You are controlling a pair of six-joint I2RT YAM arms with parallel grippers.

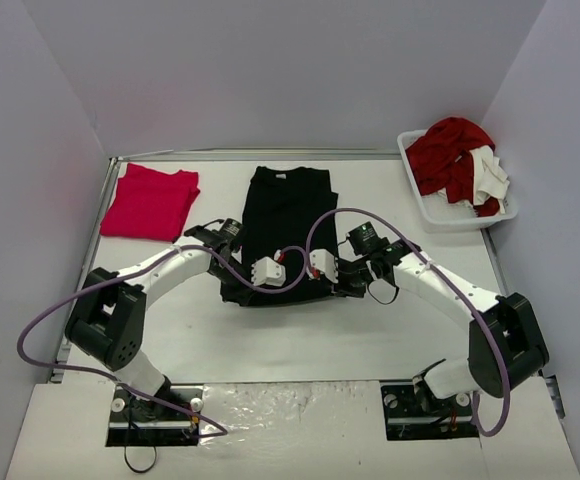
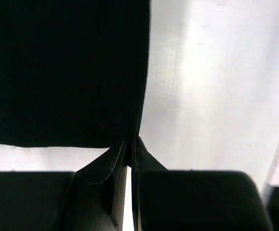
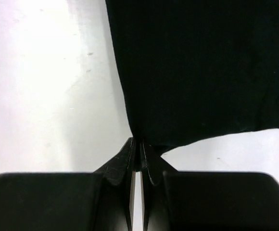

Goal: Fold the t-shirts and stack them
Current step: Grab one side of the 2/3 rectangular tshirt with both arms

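Note:
The black t-shirt (image 1: 288, 205) lies lengthwise in the middle of the table, its near end spread flat between the two arms. My left gripper (image 1: 253, 287) is shut on a near corner of the black t-shirt (image 2: 67, 72); in the left wrist view the gripper (image 2: 131, 144) pinches the cloth's edge. My right gripper (image 1: 338, 281) is shut on the other near corner, and in the right wrist view the gripper (image 3: 137, 144) pinches the black t-shirt (image 3: 202, 67). The pink-red t-shirt (image 1: 150, 202) lies folded at the far left, apart from both grippers.
A white bin (image 1: 440, 215) with red and white clothes stands at the far right. Grey walls close the table on three sides. Purple cables loop over both arms above the shirt.

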